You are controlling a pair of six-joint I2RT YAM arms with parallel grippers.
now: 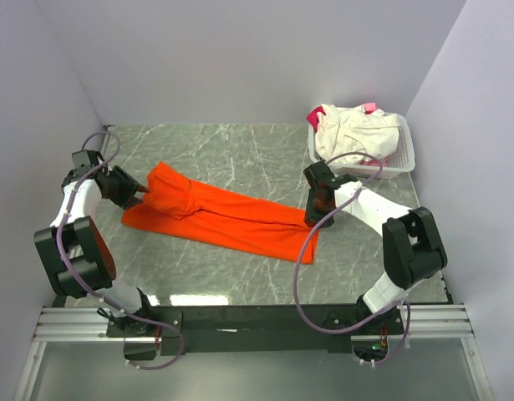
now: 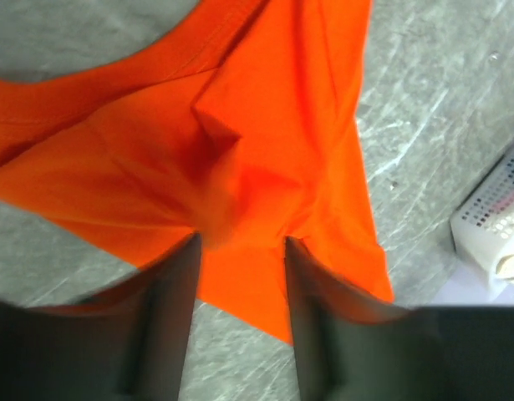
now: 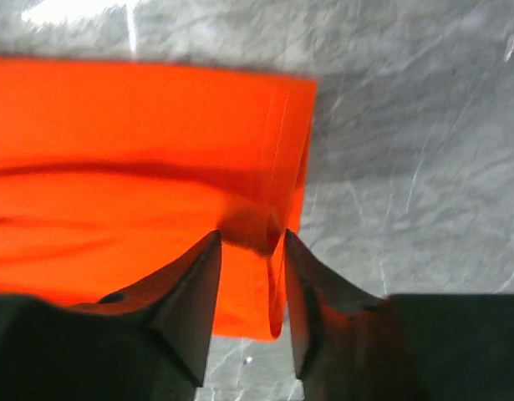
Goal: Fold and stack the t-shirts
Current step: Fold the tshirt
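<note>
A bright orange t-shirt [image 1: 223, 217] lies on the marble table, folded into a long band that runs from left to lower right. My left gripper [image 1: 139, 194] is at its left end. In the left wrist view the left gripper [image 2: 241, 242] is open, its fingers apart over the rumpled orange cloth [image 2: 240, 150]. My right gripper [image 1: 317, 213] sits at the band's right end. Seen from the right wrist, the right gripper [image 3: 251, 236] is open, and a loose raised fold of the orange hem [image 3: 273, 251] stands between its fingers. A cream-white t-shirt [image 1: 353, 134] and a pink one [image 1: 369, 107] lie bunched in the basket.
A white slatted basket [image 1: 404, 159] stands at the back right, close behind the right arm. Grey walls close in the table on the left, back and right. A black rail [image 1: 257, 317] runs along the near edge.
</note>
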